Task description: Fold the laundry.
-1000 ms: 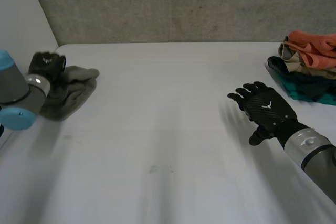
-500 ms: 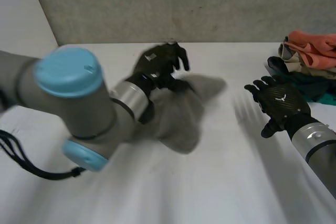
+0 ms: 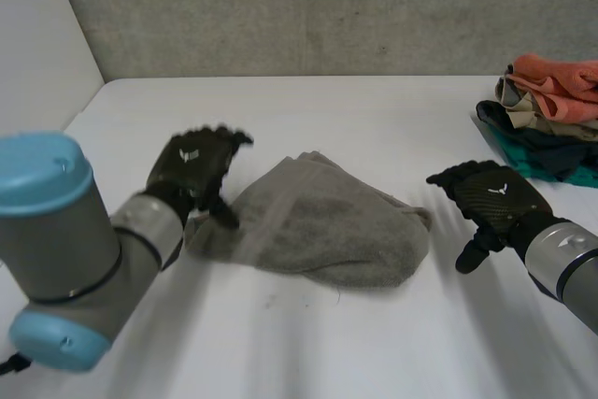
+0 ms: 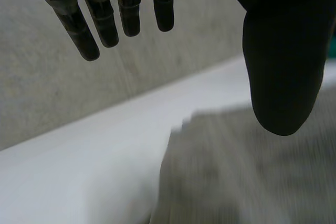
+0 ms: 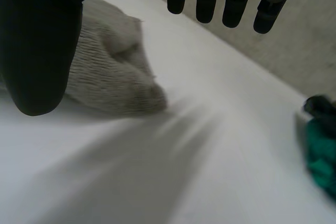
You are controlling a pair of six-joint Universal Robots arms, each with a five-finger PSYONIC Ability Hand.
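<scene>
Left hand point(image 3: 194, 167) spread at edge of grey towel point(image 3: 327, 226), right hand point(image 3: 492, 196) spread just off opposite edge

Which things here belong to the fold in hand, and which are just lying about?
In the job:
- grey towel, rumpled at mid-table
- left hand, open, at the towel's left edge
- right hand, open, just off the towel's right end

Lying about:
- pile of clothes at the far right of the white table, touched by neither hand
</scene>
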